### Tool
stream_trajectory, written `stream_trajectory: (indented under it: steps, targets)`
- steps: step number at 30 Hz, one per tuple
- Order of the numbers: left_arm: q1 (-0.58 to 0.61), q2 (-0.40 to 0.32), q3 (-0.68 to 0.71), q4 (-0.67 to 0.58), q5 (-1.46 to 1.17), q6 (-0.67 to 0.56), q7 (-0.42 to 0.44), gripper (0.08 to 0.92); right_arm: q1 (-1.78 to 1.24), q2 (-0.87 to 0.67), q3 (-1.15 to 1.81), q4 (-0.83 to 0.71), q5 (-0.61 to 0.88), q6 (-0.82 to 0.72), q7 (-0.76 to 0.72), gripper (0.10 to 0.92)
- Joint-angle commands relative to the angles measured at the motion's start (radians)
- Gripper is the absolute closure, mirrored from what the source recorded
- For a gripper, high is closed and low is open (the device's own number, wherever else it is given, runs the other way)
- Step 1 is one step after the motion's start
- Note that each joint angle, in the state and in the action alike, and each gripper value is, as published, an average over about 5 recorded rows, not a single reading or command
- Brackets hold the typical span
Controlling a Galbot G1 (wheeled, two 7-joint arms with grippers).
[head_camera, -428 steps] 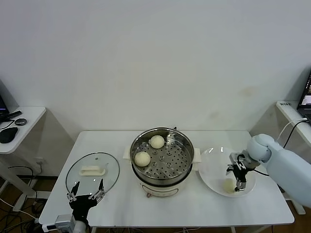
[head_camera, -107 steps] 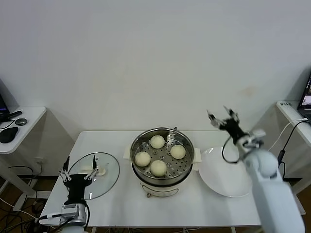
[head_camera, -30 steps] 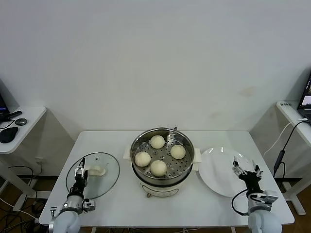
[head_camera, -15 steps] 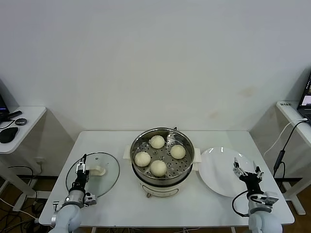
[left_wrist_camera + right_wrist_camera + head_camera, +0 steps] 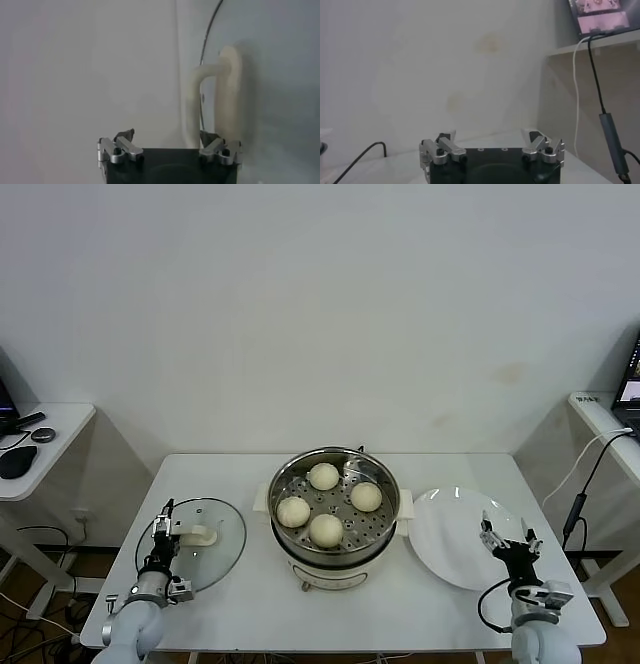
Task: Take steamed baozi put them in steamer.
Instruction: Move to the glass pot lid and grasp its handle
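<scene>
**Buns loaded, lid handle between the jaws**

Risk now sits with the round glass lid with a white handle [image 5: 191, 542], lying flat on the white table [image 5: 260, 609] at the robot's left. If the left gripper [image 5: 163, 529] closes off-centre on that handle [image 5: 220, 95], the smooth glass could tilt or slip as it rises; a swinging lid could clip the rim of the round shiny stainless-steel steamer [image 5: 334, 514] or jostle what is inside. A grip taken too near one end of the handle would likely cause that.

All four pale cream-white steamed baozi [image 5: 325, 529] rest on the perforated tray inside the steamer, apart from one another. The flat white plate [image 5: 462, 539] to the right holds nothing, so by my reading the loading itself is finished.

The left gripper hangs low over the lid; in the left wrist view its jaws stand wide, one finger just beside the arched handle, nothing clamped. Whether it touches the handle cannot be told.

The right gripper [image 5: 506, 538] hovers over the near edge of the plate, jaws spread fully and holding nothing.
</scene>
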Motion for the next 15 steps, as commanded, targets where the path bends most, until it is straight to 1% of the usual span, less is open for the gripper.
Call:
stream_trajectory:
  steps: [1,6,12,15]
  targets:
    - [-0.015,0.004,0.002,0.032,-0.016,-0.065,0.002,0.272,-0.002,0.001,0.000,0.000,-0.001,0.001,-0.001,0.203]
    - [-0.023,0.007,0.001,0.054,-0.017,-0.097,-0.004,0.419,-0.001,0.001,0.001,0.000,-0.002,0.000,-0.001,0.203]
    - [-0.025,0.001,-0.009,0.060,-0.017,-0.090,-0.010,0.592,-0.001,0.003,-0.001,0.000,-0.004,0.000,-0.001,0.203]
    - [-0.015,-0.013,-0.022,0.033,-0.023,-0.069,0.001,0.679,0.000,0.004,-0.004,-0.001,-0.005,0.000,-0.002,0.203]
